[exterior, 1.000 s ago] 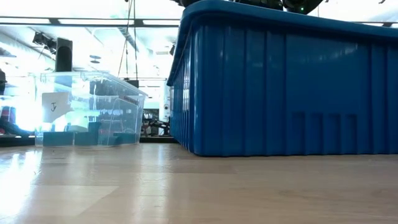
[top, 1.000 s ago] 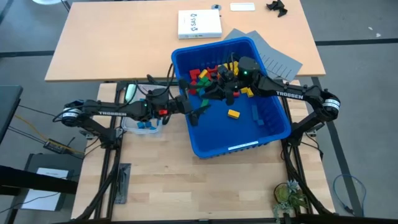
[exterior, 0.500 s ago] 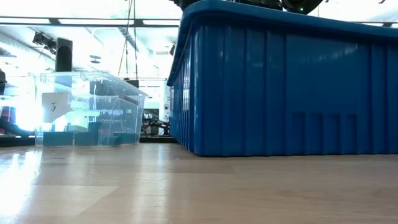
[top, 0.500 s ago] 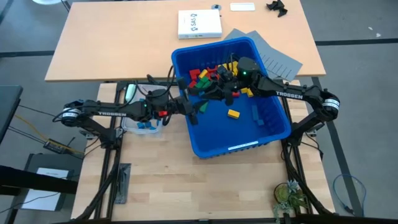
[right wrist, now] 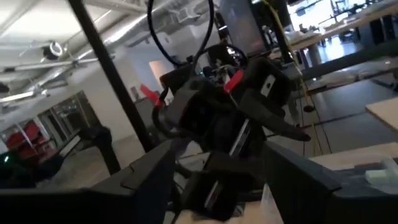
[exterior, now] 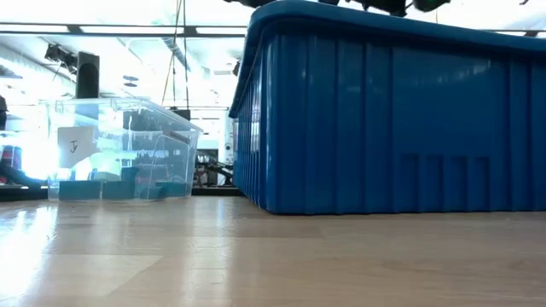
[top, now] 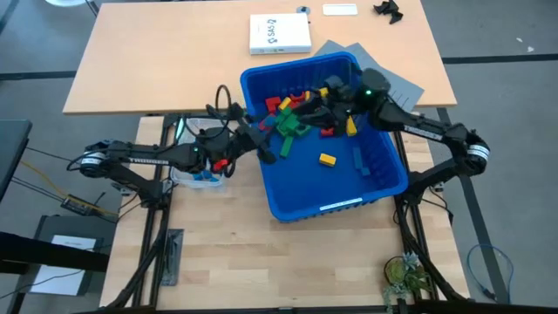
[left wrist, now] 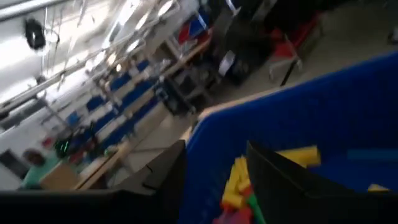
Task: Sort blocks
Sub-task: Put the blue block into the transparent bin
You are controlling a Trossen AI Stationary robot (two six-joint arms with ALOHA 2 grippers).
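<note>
The left gripper hangs right over the near-left wall of the large blue plastic bin, its dark fingers spread apart with nothing visible between them. Past those fingers, in the left wrist view, lies a jumble of small plastic toy blocks, yellow ones on top, red and green beneath, all inside the bin.

Over on the other side, the right gripper sits above the far half of the bin, pointing towards the left arm. Its fingers stand apart too, and the right wrist view shows nothing pinched between them. Just beside the right gripper's tip is a green block, and whether it touches the tip cannot be told. Red and yellow blocks crowd close around that gripper. A single yellow block and a blue block lie apart from the pile, on the bin floor nearer the front wall than either gripper.

Beneath the left arm, behind its gripper, stands a small clear plastic tub on the light wooden surface, holding a few blue pieces.
</note>
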